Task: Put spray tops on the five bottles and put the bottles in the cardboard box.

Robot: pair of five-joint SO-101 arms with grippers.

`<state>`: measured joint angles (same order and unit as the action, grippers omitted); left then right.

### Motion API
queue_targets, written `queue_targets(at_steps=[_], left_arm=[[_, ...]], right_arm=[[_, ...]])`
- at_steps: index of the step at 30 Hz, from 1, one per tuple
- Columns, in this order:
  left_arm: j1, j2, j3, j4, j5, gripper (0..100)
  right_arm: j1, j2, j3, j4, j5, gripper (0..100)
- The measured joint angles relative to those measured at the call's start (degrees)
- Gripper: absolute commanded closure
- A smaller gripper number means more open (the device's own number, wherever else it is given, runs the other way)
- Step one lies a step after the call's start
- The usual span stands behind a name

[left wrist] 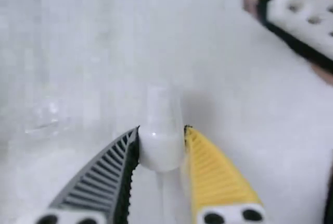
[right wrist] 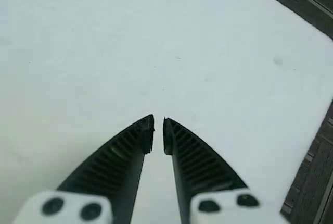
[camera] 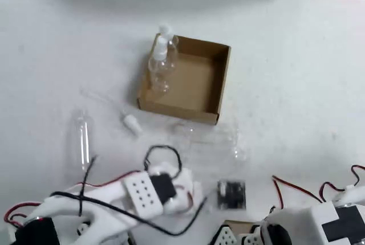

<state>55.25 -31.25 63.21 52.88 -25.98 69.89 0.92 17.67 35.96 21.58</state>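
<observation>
Nearest of all, a white spray top (left wrist: pixel 161 148) is held between the left jaws, which are closed snugly on its round middle, one grey side and one yellow side pressing on it. The right jaws are held low over the bare white surface (camera: pixel 296 85); they are almost shut, with just a thin gap between the tips, and nothing is held in them. The left arm (camera: pixel 140 194) and the right arm (camera: pixel 336 219) are seen at the near edge, with the left arm's small black camera board between them. A little farther out, an empty clear bottle (camera: pixel 82 139) is laid on its side to the left, and what looks like a second clear bottle (camera: pixel 219 139) is laid just in front of the box. A loose spray top (camera: pixel 131 123) is lying between them. Farther still, the cardboard box (camera: pixel 224 80) is set in the middle, and two capped bottles (camera: pixel 161 62) are kept at its left side. The spray top is likely light, hard and smooth, so it could slip or twist; it is best gripped at the thick round collar, not at the thin tube. The bottles are likely thin, light and easy to squash or roll, so a soft hold around the middle is called for.
</observation>
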Motion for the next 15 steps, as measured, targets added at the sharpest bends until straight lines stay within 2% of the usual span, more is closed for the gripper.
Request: queue_targets(at_steps=[4, 11, 15], left_arm=[[-5.19, 0.00, -0.09, -2.99, 0.00, 98], [-5.80, 0.00, 0.35, -8.88, 0.00, 97], [-6.33, 0.09, 0.62, -10.11, -0.18, 82]], right_arm=[[0.00, 0.00, 0.00, 0.00, 0.00, 98.3], [0.70, 0.00, 0.00, 0.00, 0.00, 98.3], [0.53, 0.00, 0.00, 0.00, 0.09, 98.3]])
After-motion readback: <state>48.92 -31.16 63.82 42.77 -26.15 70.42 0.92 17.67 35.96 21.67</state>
